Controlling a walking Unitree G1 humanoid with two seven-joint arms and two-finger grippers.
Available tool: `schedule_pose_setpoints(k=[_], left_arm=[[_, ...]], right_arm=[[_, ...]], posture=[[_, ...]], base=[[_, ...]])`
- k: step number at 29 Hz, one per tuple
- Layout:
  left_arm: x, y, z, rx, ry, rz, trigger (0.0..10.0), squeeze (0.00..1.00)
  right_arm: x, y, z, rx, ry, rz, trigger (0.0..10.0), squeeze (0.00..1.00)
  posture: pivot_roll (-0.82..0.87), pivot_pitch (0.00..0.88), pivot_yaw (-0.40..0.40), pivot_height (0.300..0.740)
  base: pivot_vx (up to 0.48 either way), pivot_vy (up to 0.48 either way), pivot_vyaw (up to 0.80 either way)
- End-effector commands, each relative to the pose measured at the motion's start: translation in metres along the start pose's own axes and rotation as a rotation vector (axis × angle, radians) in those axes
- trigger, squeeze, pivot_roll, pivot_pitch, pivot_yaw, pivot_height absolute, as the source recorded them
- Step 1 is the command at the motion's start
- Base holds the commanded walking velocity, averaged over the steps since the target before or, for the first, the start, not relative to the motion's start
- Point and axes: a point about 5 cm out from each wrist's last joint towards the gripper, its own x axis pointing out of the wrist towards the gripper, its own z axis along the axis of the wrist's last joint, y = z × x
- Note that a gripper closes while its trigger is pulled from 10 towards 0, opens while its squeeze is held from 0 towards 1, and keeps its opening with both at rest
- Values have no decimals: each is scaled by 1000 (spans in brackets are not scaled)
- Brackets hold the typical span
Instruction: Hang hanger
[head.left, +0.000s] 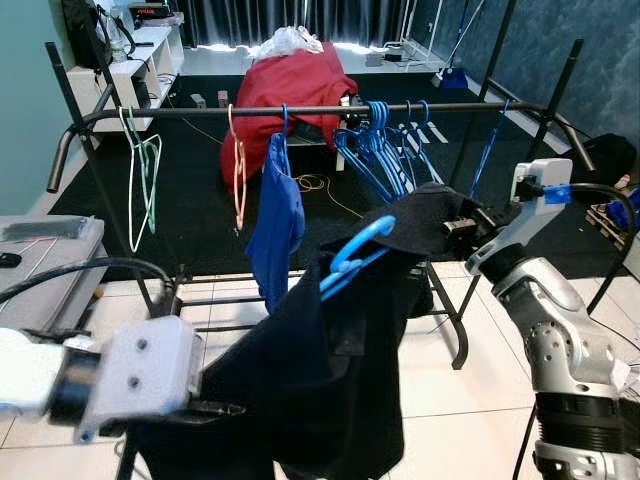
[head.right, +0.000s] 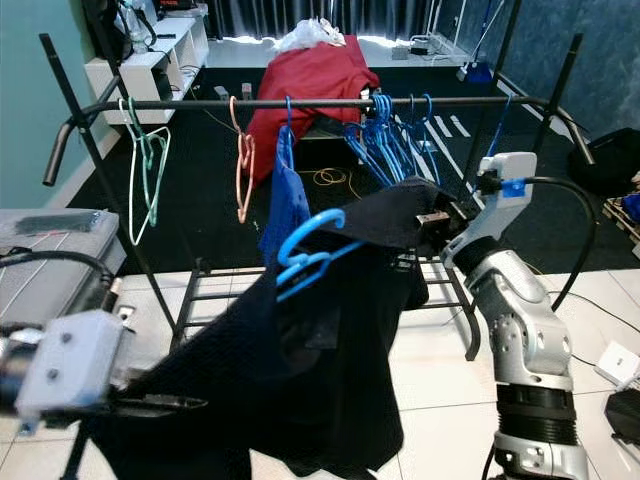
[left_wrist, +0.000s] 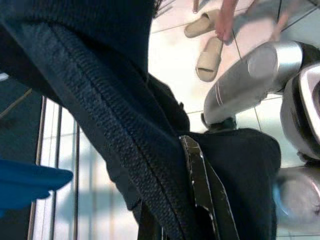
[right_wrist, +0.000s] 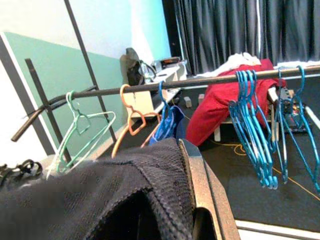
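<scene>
Blue plastic hanger (head.left: 352, 257), hooked end uppermost, was seen threaded into a large dark knitted garment (head.left: 330, 370) that was held up in front of the black metal clothes rail (head.left: 300, 111), below the level of its bar and not yet on it. The garment was stretched between the two grippers: the right gripper (head.left: 452, 226) was clamped on the upper edge of the cloth just below the rail's right half, its black fingers (right_wrist: 200, 190) pressed together over the knit, and the left gripper (head.left: 205, 408) was closed on the lower edge of the cloth, well below the rail and nearer its left end, with one finger (left_wrist: 200, 185) lying against the fabric. On the rail itself a pale green wire hanger (head.left: 143, 170) was hung near the left end, an orange hanger (head.left: 238, 170) beside it, then a blue shirt (head.left: 277, 220) on its own hanger, and a bunch of blue hangers (head.left: 380, 150) toward the right. Beyond the rail a red cloth was draped over a piece of furniture on a dark carpet (head.left: 190, 200).
</scene>
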Motion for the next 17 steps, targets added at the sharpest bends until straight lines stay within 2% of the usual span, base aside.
schedule_pose_setpoints(k=[1, 2, 3, 4, 5, 7, 8, 9, 10, 11, 12, 13, 14, 15, 16, 17], left_arm=[[2, -4, -4, 24, 45, -53, 10000, 0], [2, -4, -4, 24, 45, -53, 10000, 0], [13, 2, -2, 71, 12, -60, 10000, 0], [13, 2, -2, 71, 12, -60, 10000, 0], [16, 10, 7, 104, -64, -34, 10000, 0], [16, 10, 7, 104, -64, -34, 10000, 0], [14, 18, 14, 124, -112, 0, 10000, 0], [14, 18, 14, 124, -112, 0, 10000, 0], [6, 27, 15, 138, -116, 58, 10000, 0], [6, 27, 15, 138, -116, 58, 10000, 0], [-8, 35, 14, 143, -110, 118, 10000, 0], [-8, 35, 14, 143, -110, 118, 10000, 0], [-22, 41, 16, 140, -124, 180, 10000, 0], [-22, 41, 16, 140, -124, 180, 10000, 0], [-37, 46, 22, 148, -167, 237, 10000, 0], [-37, 46, 22, 148, -167, 237, 10000, 0]], right_arm=[[0, -4, 6, 15, -24, -27, 0, 0], [0, -4, 6, 15, -24, -27, 0, 0], [1, -4, 4, 29, -20, -29, 0, 0], [1, -4, 4, 29, -20, -29, 0, 0], [2, -3, 1, 41, -13, -32, 0, 0], [2, -3, 1, 41, -13, -32, 0, 0], [1, -4, -2, 49, -5, -40, 0, 0], [1, -4, -2, 49, -5, -40, 0, 0], [0, -5, -5, 54, 10, -48, 0, 0], [0, -5, -5, 54, 10, -48, 0, 0], [-2, -6, -10, 55, 35, -58, 0, 0], [-2, -6, -10, 55, 35, -58, 0, 0], [-4, -8, -15, 50, 67, -66, 0, 0], [-4, -8, -15, 50, 67, -66, 0, 0], [-5, -10, -21, 47, 107, -78, 0, 0], [-5, -10, -21, 47, 107, -78, 0, 0]], posture=[[7, 0, -32, 740], [7, 0, -32, 740], [2, 0, -25, 740], [2, 0, -25, 740], [-4, 0, -17, 740], [-4, 0, -17, 740], [-5, 0, -16, 740], [-5, 0, -16, 740], [-3, 0, -16, 740], [-3, 0, -16, 740], [-3, 0, -16, 740], [-3, 0, -16, 740], [-5, 0, -17, 740], [-5, 0, -17, 740], [-3, 0, -23, 740], [-3, 0, -23, 740]], base=[[0, 0, 0], [0, 0, 0], [0, 0, 0], [0, 0, 0], [0, 0, 0], [0, 0, 0], [0, 0, 0], [0, 0, 0], [0, 0, 0], [0, 0, 0], [0, 0, 0], [0, 0, 0], [0, 0, 0], [0, 0, 0], [0, 0, 0], [0, 0, 0]])
